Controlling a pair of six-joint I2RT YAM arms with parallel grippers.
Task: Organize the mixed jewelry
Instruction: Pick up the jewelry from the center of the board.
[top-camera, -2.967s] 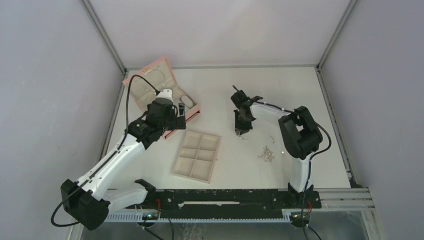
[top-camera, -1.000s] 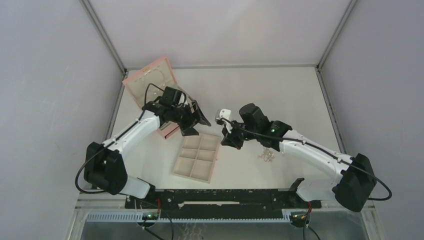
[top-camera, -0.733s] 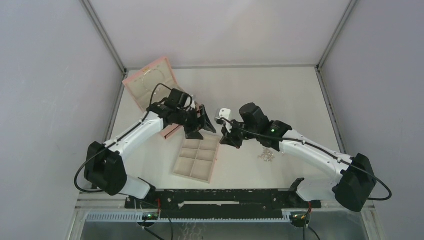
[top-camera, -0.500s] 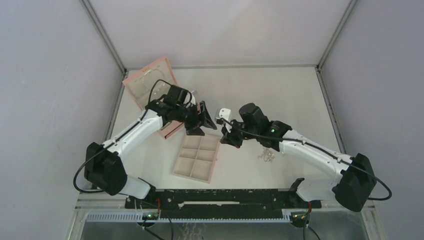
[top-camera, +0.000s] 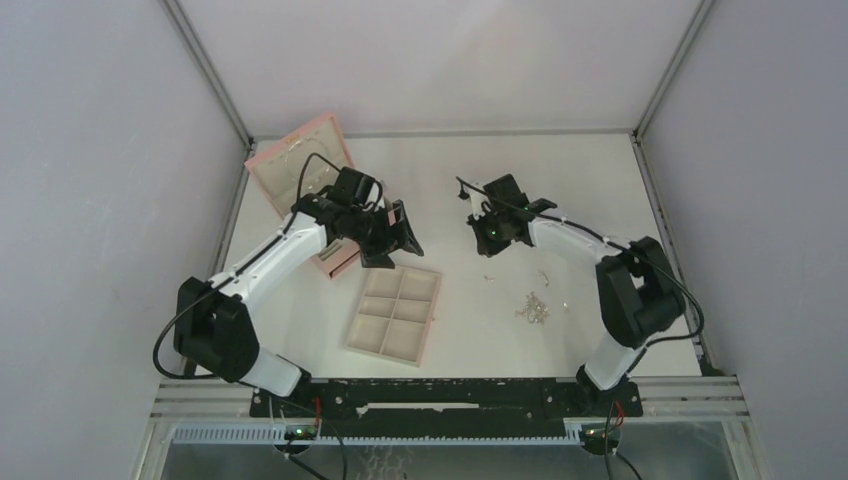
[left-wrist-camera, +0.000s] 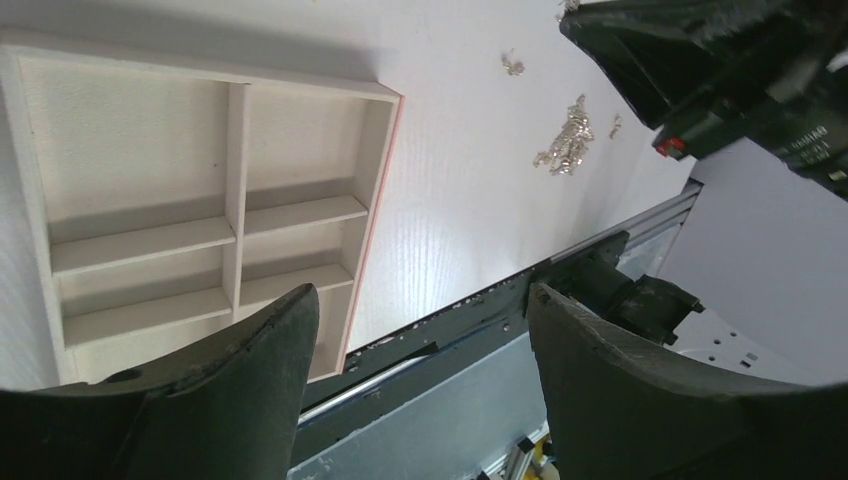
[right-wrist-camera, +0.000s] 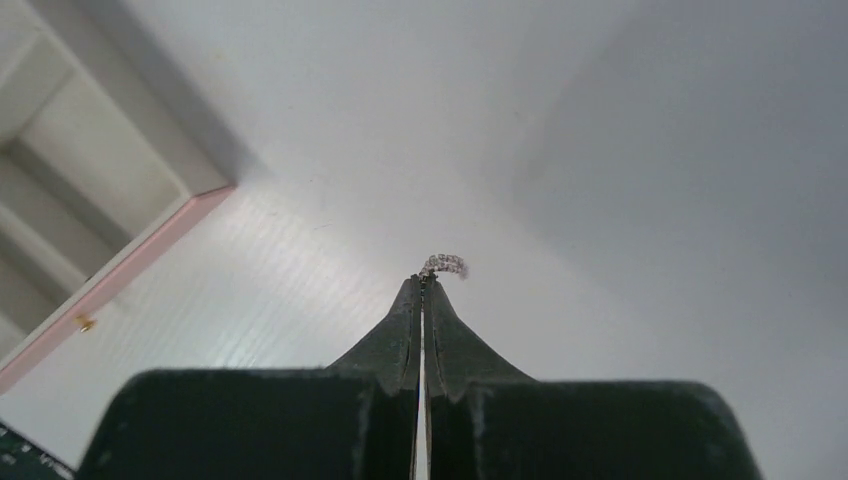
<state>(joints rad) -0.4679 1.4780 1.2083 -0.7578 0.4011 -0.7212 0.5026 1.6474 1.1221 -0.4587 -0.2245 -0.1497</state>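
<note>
Pinching a short silver chain bit (right-wrist-camera: 446, 265) at the very tips, the right pincer (right-wrist-camera: 421, 285) is fully closed, and the bit curls out just past the two fingers. This pincer is lifted off the white tabletop (top-camera: 560, 180), behind the spot where the other pieces lie; in its wrist view one corner of the tray (top-camera: 398, 298) with its pink edge shows at the left. The rest of the jewelry (top-camera: 533, 308) lies on the tabletop to the right of the tray, apart from it: a small tangled heap, and a few loose pieces (top-camera: 544, 273) near it. None of it touches the tray. The left pincer (left-wrist-camera: 422, 300) stands wide open and carries nothing; its two dark fingers are well apart. It hangs above the far end of the tray, just beside the pink box (top-camera: 300, 165), which stands open at the far left of the tabletop. In the left wrist view the six compartments of the tray are seen under the left finger and the heap is farther away, near the right arm.
</note>
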